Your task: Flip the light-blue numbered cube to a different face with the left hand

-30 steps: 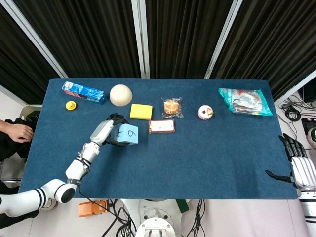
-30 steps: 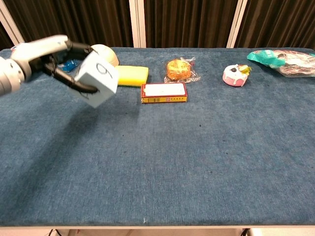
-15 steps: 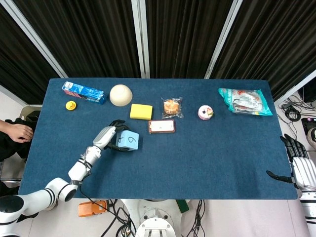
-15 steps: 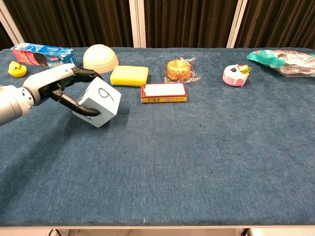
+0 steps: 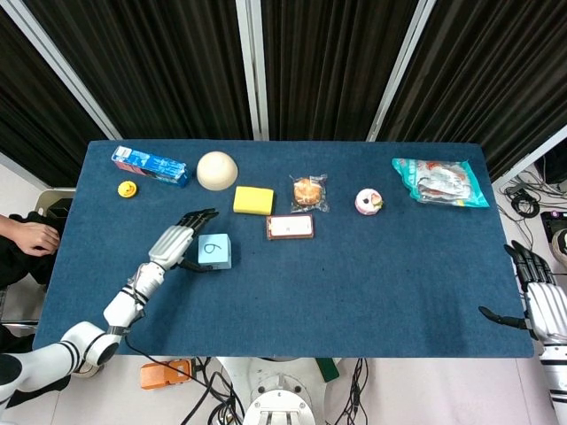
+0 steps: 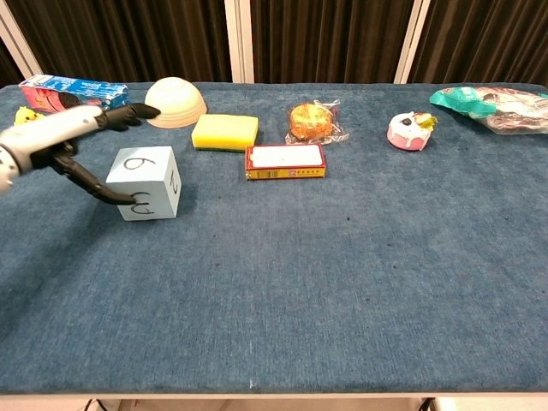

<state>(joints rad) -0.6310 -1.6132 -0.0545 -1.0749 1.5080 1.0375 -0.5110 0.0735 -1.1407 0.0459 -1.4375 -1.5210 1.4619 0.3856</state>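
The light-blue numbered cube (image 5: 214,251) (image 6: 144,182) sits flat on the blue table, a 6 on its top face. My left hand (image 5: 173,243) (image 6: 60,137) is just left of it with the fingers stretched out and apart above the cube's left edge. Its thumb curves down to the cube's lower front corner; nothing is gripped. My right hand (image 5: 540,301) hangs off the table's right edge with the fingers spread and nothing in it; the chest view does not show it.
Behind the cube stand a blue carton (image 6: 73,92), a yellow duck (image 6: 26,116), an upturned bowl (image 6: 175,101) and a yellow sponge (image 6: 225,132). A red box (image 6: 285,161), wrapped bun (image 6: 312,121), pink toy (image 6: 409,131) and snack bag (image 6: 492,103) lie to the right.
The left hand lowered the cube from the air to the table, then let go and spread its fingers. The 6 now faces up. The right hand stayed still.
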